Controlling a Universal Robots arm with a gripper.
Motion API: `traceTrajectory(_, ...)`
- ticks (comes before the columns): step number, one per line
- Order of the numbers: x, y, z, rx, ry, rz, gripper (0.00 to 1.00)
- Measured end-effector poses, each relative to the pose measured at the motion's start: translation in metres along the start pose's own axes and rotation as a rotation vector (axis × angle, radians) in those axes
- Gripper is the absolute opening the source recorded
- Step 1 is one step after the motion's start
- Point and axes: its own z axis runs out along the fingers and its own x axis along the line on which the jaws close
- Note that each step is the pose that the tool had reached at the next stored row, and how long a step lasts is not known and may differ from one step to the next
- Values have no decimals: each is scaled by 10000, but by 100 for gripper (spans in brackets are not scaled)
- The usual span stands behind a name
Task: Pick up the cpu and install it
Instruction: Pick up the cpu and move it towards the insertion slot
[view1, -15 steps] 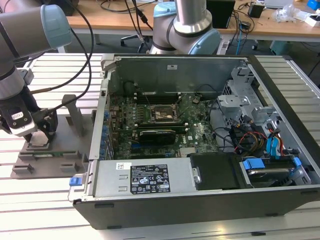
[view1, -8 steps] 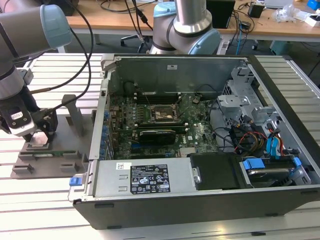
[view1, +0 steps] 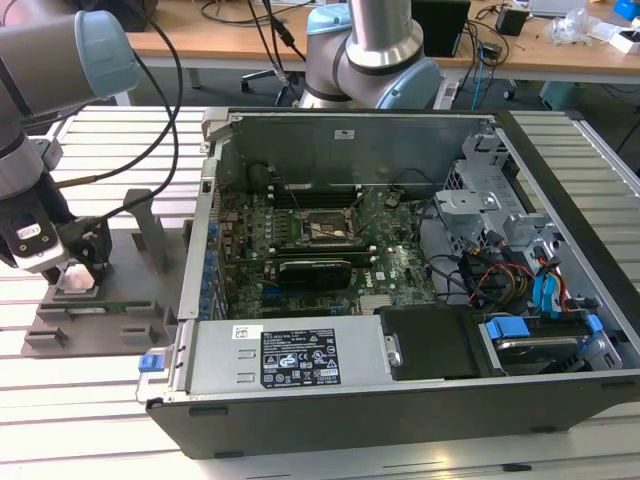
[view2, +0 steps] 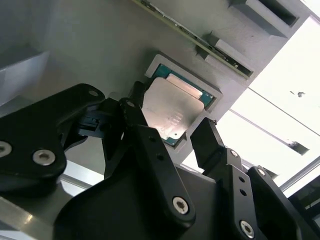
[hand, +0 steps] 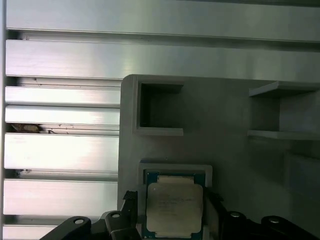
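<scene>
The cpu (hand: 174, 205), a silver-topped square chip on a green rim, lies flat in a recess of the grey holder tray (hand: 225, 110). In the exterior view the cpu (view1: 77, 281) is a pale patch under my gripper (view1: 78, 266), on the tray (view1: 100, 330) at the exterior view's left. In both wrist views my gripper (hand: 172, 212) straddles the chip, one black finger on each side with a narrow gap to its edges. From the second wrist view, the cpu (view2: 167, 112) rests in its pocket between the fingertips (view2: 134, 107) of the open gripper (view2: 170, 122).
An open computer case (view1: 400, 390) lies on the slatted metal table (view1: 90, 410), to the exterior view's right of the tray. Its motherboard socket (view1: 322, 230) sits mid-board, with cables and drive bays (view1: 520, 290) beside it. The base of my own arm (view1: 370, 50) stands behind the case.
</scene>
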Motion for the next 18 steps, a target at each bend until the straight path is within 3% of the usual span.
traceTrajectory(14,16,-3,26,6,0,140,64)
traceTrajectory(18,16,-3,25,7,5,147,58)
